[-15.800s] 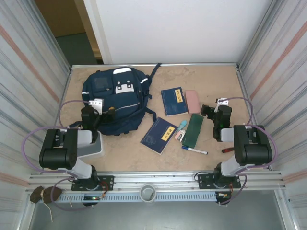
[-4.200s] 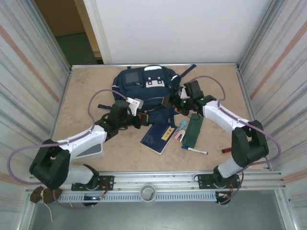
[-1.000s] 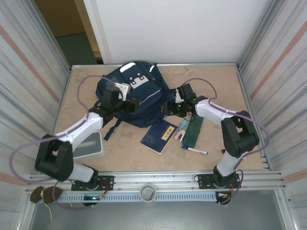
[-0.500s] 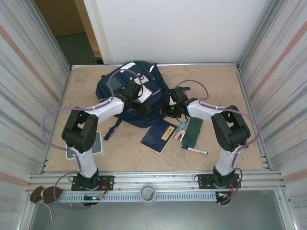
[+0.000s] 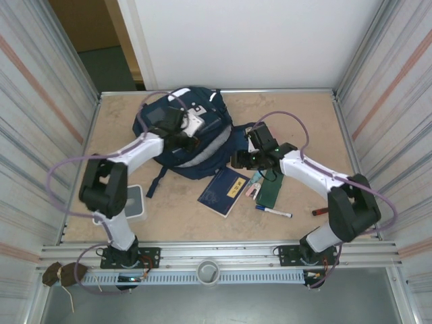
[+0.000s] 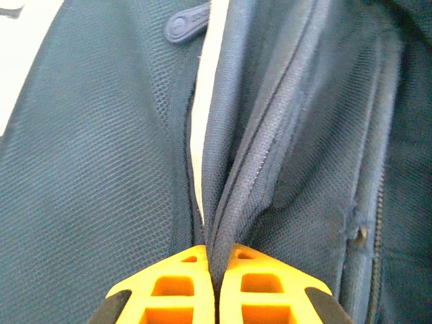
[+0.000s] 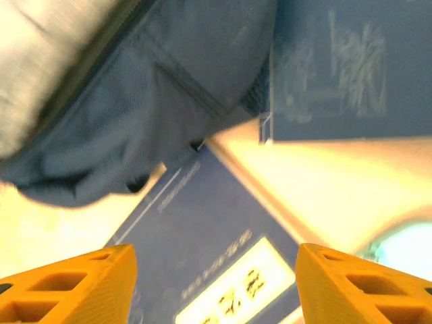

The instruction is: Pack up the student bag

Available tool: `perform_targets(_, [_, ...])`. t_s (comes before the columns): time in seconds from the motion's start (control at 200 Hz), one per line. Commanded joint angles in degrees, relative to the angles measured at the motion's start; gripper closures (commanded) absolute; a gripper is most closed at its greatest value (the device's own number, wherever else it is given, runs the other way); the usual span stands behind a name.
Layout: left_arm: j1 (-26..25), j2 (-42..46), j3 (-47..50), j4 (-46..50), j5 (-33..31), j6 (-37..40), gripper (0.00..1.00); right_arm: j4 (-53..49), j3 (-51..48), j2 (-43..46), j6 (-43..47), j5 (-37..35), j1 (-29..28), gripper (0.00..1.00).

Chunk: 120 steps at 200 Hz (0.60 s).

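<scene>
The student bag (image 5: 196, 152), a large navy backpack with white patches, lies at the back left of the table. My left gripper (image 5: 183, 140) is on its upper front. In the left wrist view its orange fingers (image 6: 169, 290) are shut on a raised fold of the bag's fabric (image 6: 236, 196) along a zipper edge. My right gripper (image 5: 241, 160) hovers just off the bag's right side, open with nothing between its fingers (image 7: 67, 283). Under it lies a navy book with a yellow label (image 7: 223, 270), beside the bag's edge (image 7: 135, 101).
The navy book (image 5: 224, 191) lies in front of the bag, with a second one (image 7: 337, 67) farther back. A green pencil case (image 5: 272, 185), small teal and pink items (image 5: 255, 183), a marker (image 5: 273, 212) and a red item (image 5: 318, 212) lie right. A white container (image 5: 135, 202) stands left.
My left gripper has moved up the bag's front and shut on a fold of its fabric. My right gripper has partly closed and moved in toward the bag's side.
</scene>
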<state>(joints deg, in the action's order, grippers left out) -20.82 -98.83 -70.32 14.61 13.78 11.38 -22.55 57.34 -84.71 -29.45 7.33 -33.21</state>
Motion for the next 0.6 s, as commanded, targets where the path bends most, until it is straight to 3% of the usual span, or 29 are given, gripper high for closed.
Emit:
perform_targets(0.0, [6.92, 9.09, 3.66, -11.74, 15.58, -12.16, 1.0, -6.5, -1.85, 3.18, -1.43, -3.29, -3.33, 0.36])
perform_targets(0.12, [12.15, 11.74, 4.19, -14.69, 23.27, -18.19, 1.0, -6.46, -3.2, 4.55, -3.02, -3.14, -3.98, 0.33])
perform_targets(0.311, [12.82, 11.27, 5.5, -10.67, 15.13, -19.71, 0.96, -1.8, -6.48, 2.54, -11.82, 1.02, -8.97, 0.26])
perform_targets(0.481, [11.47, 10.37, 10.26, -10.52, 14.0, -22.93, 0.63, 1.88, -10.98, 1.98, -22.17, -0.34, -13.81, 0.23])
perform_targets(0.596, [10.19, 16.53, 16.63, -11.4, 8.15, -28.35, 0.48, 5.17, -13.77, 1.45, -28.93, -1.67, -15.77, 0.22])
